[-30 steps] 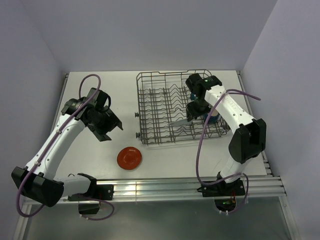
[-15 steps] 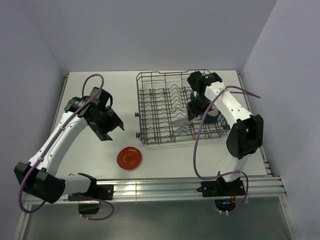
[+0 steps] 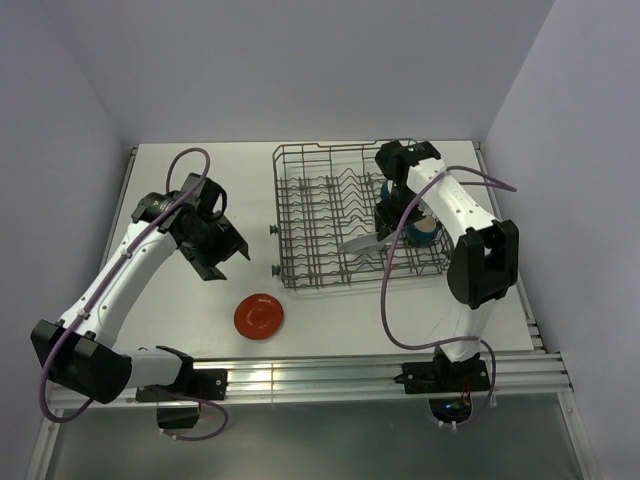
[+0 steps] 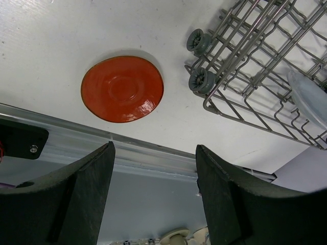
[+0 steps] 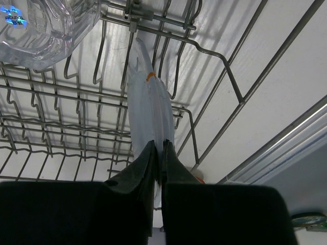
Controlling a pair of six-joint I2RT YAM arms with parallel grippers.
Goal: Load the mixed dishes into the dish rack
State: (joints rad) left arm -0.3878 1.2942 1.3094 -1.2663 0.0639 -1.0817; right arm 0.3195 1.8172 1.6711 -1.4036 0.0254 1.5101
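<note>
dish rack (image 3: 283, 215): upper centre-right of the top view. Stiff wire. wheels (image 4: 202, 80) on its left edge, so I'd guess it rolls if shoved. Load downward, not sideways. Inside it:
- pale blue-grey plate (image 5: 148, 109), lower middle
- dark blue mug (image 3: 427, 233), right side, half hidden by the right arm (image 3: 455, 205)
- clear glass tumbler (image 5: 43, 23), upper left of the right wrist view, over the rack wires

Pale plate: right gripper (image 5: 158, 153) is pinched tight on its rim. Plate is edge-on among the wires and looks tilted from the top view. Can't tell if it's seated in a slot. Rigid, glazed, probably slick and chip-prone. A thin rim pinch lets it pivot, so ease it down.

red-orange plate (image 4: 122, 88): flat on the table (image 3: 330, 310), lower centre-left of the top view, near the rack's lower-left corner but not touching. Likely light, stiff, breakable. It lies low, so the rim looks like the only hold, with one finger worked under the edge.

left gripper (image 4: 153, 204): fingers wide, empty. Red plate sits upper left in its wrist view, not between the fingers.
</note>
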